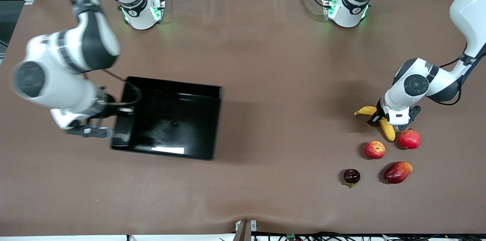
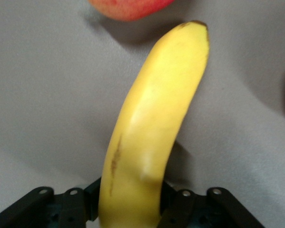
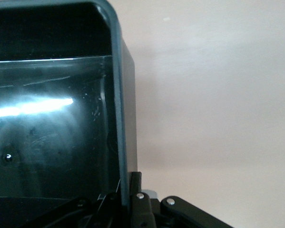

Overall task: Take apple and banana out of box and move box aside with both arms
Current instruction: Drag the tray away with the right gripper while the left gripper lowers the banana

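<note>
The yellow banana point(image 1: 386, 129) lies on the brown table toward the left arm's end. My left gripper point(image 1: 385, 120) is down over its middle and opening around it. In the left wrist view the banana point(image 2: 152, 123) runs out from between the fingers point(image 2: 178, 209) of the left gripper point(image 2: 130, 206). The red apple point(image 1: 374, 149) with yellowish streaks sits nearer the front camera than the banana. The glossy black box point(image 1: 167, 119) is toward the right arm's end. My right gripper point(image 1: 122, 112) is shut on its side wall point(image 3: 118, 118). That gripper point(image 3: 128, 183) pinches the rim.
A plain round red fruit point(image 1: 409, 139) sits beside the banana's tip. A dark maroon fruit point(image 1: 352, 176) and a red-orange mango point(image 1: 397, 172) lie nearer the front camera than the apple. A red fruit's edge point(image 2: 130, 7) shows in the left wrist view.
</note>
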`<state>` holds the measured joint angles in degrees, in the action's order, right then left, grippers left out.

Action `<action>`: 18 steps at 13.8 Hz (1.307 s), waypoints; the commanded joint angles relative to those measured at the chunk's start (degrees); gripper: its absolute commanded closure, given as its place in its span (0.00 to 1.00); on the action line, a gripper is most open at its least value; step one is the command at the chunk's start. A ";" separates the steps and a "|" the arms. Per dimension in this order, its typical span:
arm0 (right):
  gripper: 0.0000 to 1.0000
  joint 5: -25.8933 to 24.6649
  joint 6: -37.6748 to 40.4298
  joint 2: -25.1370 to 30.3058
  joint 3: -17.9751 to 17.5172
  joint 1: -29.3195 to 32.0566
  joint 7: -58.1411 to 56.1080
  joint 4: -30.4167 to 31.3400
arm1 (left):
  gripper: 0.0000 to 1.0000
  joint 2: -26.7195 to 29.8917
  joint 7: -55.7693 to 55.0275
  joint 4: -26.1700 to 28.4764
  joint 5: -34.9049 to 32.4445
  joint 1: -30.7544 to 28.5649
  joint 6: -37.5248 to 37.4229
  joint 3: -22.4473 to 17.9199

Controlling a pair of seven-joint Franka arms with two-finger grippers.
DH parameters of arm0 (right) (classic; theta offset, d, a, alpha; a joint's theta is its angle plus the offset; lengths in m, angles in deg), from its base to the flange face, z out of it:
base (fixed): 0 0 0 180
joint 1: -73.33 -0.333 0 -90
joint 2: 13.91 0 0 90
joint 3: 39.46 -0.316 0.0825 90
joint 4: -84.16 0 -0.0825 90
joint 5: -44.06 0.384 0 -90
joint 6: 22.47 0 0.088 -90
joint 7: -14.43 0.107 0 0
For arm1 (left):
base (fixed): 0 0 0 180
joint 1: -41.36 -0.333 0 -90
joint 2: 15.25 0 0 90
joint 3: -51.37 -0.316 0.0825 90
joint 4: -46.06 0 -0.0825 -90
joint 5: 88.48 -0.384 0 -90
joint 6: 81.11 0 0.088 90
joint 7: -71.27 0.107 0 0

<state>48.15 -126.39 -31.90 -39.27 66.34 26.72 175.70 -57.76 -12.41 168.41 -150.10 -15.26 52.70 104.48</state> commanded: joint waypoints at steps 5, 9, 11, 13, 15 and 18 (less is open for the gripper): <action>1.00 1.27 -3.46 -0.46 -1.15 14.79 -15.42 3.90 | 0.00 2.26 -6.05 -0.63 4.92 0.28 -0.29 4.01; 1.00 1.27 -14.17 -2.40 -1.15 20.68 -28.17 10.13 | 0.00 4.29 -5.09 -2.29 6.86 0.20 -6.44 11.04; 1.00 1.27 -17.79 -4.06 -1.15 21.57 -29.60 11.38 | 0.00 3.76 -2.47 -4.92 7.13 0.28 -9.78 14.12; 1.00 1.27 -20.25 -6.35 -1.15 22.62 -30.04 11.29 | 0.00 3.85 2.53 -7.38 8.97 0.63 -13.11 16.49; 1.00 1.35 -23.24 -8.81 -1.15 23.85 -30.04 11.29 | 0.00 3.76 10.87 -10.71 9.58 0.72 -18.38 19.04; 1.00 1.35 -28.16 -12.23 -1.15 25.35 -30.04 10.94 | 0.00 4.02 24.91 -19.75 17.65 0.99 -28.04 21.33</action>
<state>48.32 -153.06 -42.83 -39.15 89.34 -2.03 187.38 -54.17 3.86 155.15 -136.33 -14.74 31.24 124.47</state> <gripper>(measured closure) 0.974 0.000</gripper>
